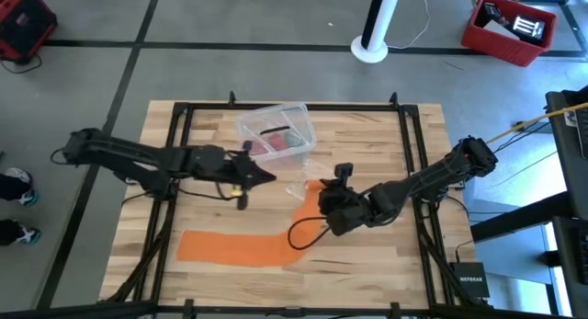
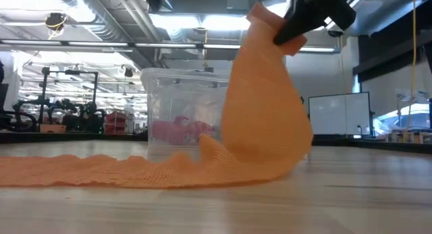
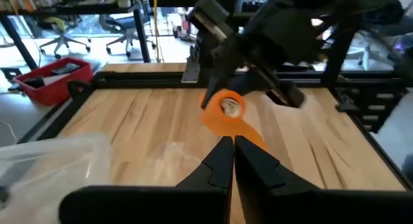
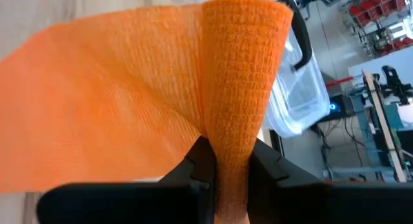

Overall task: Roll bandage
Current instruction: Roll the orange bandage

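Note:
The orange bandage [image 1: 234, 246] lies as a flat band across the near part of the table. Its right end rises and is partly rolled into a small roll [image 3: 223, 112]. My right gripper [image 1: 323, 196] is shut on that roll above the table's middle. In the low view the band [image 2: 260, 126] climbs from the tabletop up to the gripper [image 2: 297, 28]. My left gripper [image 1: 268, 178] is shut and empty, left of the roll and pointing at it, and it also shows in its own wrist view [image 3: 233, 145]. My right gripper pinches the rolled end of the bandage [image 4: 230, 153] between its two fingers, which lie across the roll. The roll is lifted clear of the table. The loose band hangs slack from it, down to the flat part [image 2: 101, 170] on the tabletop.
A clear plastic box [image 1: 277, 131] with red and green contents stands at the far middle of the table. A crumpled clear wrapper [image 1: 296, 185] lies between the two grippers. A black frame [image 1: 175, 112] runs round the table's edges.

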Tool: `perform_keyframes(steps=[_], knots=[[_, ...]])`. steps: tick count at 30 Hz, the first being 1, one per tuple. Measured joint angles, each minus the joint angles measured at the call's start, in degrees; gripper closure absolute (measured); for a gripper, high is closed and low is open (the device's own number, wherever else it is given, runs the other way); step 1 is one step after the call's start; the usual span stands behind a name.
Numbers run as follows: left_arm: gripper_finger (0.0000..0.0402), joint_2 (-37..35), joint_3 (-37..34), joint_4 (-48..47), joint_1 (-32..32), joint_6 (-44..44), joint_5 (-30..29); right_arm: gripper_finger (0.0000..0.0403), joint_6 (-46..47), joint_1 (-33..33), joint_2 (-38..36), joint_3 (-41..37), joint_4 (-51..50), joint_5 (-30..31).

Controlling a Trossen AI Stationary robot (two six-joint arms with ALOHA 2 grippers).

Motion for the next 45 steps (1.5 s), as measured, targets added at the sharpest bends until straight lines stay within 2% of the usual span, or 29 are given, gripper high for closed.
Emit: perform_keyframes(steps=[4, 10, 15, 30, 40, 42, 45], knots=[[0.0357, 6.89, 2.56, 3.86, 0.43, -4.02, 0.08, 0.0357, -0.25, 0.02, 0.0, 0.0, 0.31, -1.82], [0.0284, 15.09, 7.39, 3.73, 0.23, -7.75, 1.87, 0.0357, -0.82, -0.05, 0.0, 0.0, 1.94, -1.71], [0.026, 19.12, 9.5, 4.2, 0.29, -8.62, 1.76, 0.0357, -2.07, -0.05, -0.01, 0.0, 3.08, -2.2], [0.0271, 20.27, 10.08, 5.7, 1.59, -9.47, 1.05, 0.0357, -4.82, -0.05, 0.0, 0.0, 3.47, -4.1], [0.0273, 22.53, 10.19, 5.79, 1.58, -8.96, 3.95, 0.0357, -7.91, -0.05, 0.07, -0.22, 7.2, -4.85], [0.0285, 22.54, 10.19, 5.99, 1.54, -7.52, 3.89, 0.0356, -7.88, -0.05, 0.07, -0.22, 7.38, -4.73], [0.0333, 22.56, 10.15, 6.86, 1.52, -5.74, 3.39, 0.0356, -7.78, -0.11, 0.07, -0.22, 7.77, -4.42]])
